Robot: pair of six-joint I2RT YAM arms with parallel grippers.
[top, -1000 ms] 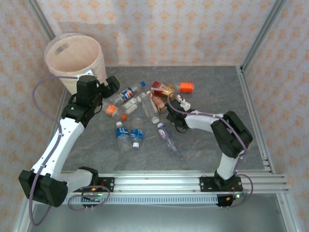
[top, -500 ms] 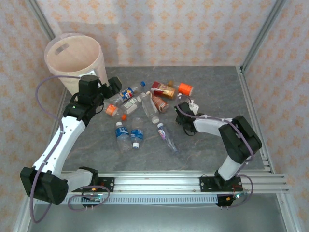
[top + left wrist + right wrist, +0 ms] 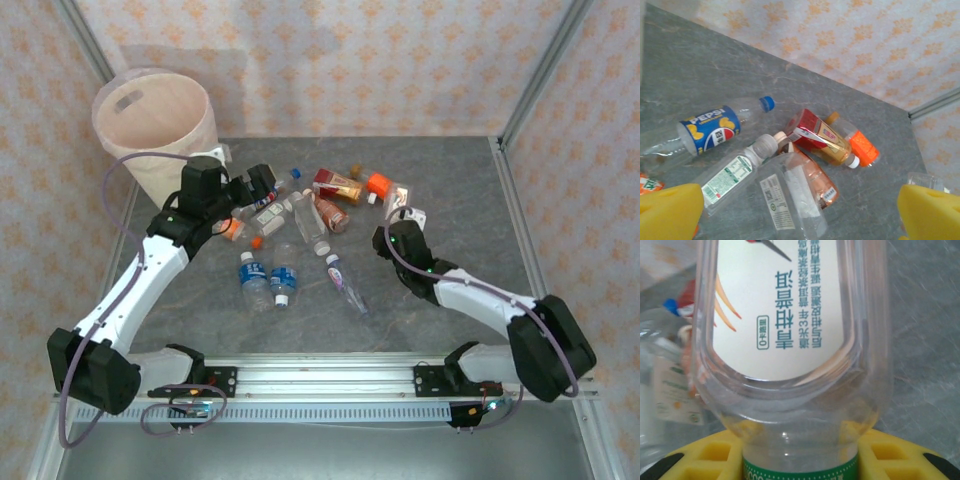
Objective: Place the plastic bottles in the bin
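While the left arm [image 3: 150, 275] stretches forward, right fingers [image 3: 710, 454] clamp 1 bottle [image 3: 790, 315].

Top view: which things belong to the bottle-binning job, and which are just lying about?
Part of the job:
- loose bottles
- white-label bottle, clamped at its neck in the right gripper
- bin
- left gripper, open over the pile

Just there:
- table
- metal rail
- patterned walls
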